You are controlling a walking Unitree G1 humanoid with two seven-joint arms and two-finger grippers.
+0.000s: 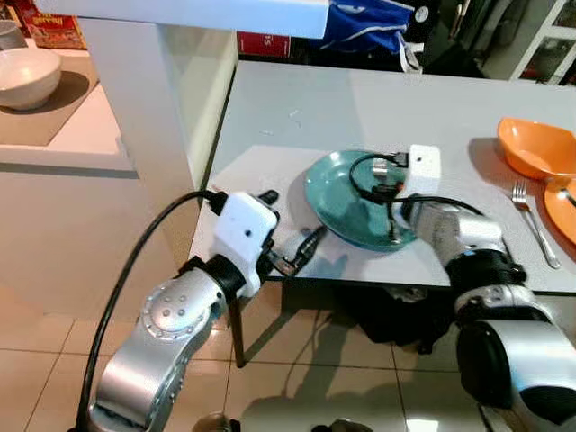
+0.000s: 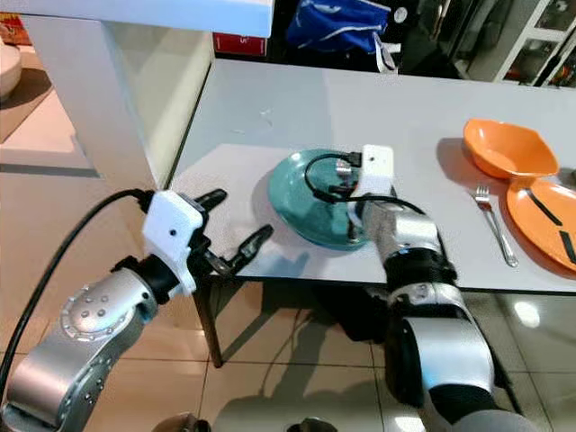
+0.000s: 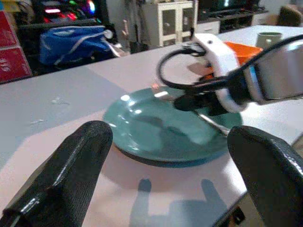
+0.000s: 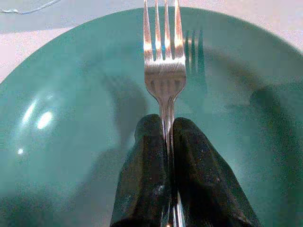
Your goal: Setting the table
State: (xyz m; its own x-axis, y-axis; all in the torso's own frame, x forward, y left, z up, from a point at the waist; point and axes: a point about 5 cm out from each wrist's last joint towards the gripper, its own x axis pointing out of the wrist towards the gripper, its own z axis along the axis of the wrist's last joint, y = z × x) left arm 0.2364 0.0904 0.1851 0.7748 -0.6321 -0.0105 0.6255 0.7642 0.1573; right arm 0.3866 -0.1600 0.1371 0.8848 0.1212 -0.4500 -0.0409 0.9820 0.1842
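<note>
Holding a silver fork (image 4: 164,71) pinched in the right gripper (image 4: 168,142) above the teal plate (image 1: 337,193), with the left gripper (image 2: 227,225) spread nearby, likely needing next to be lowered beside that plate.

2 silver arms (image 1: 171,333), white wrist housings, black cables, black fingers (image 3: 71,175).
</note>
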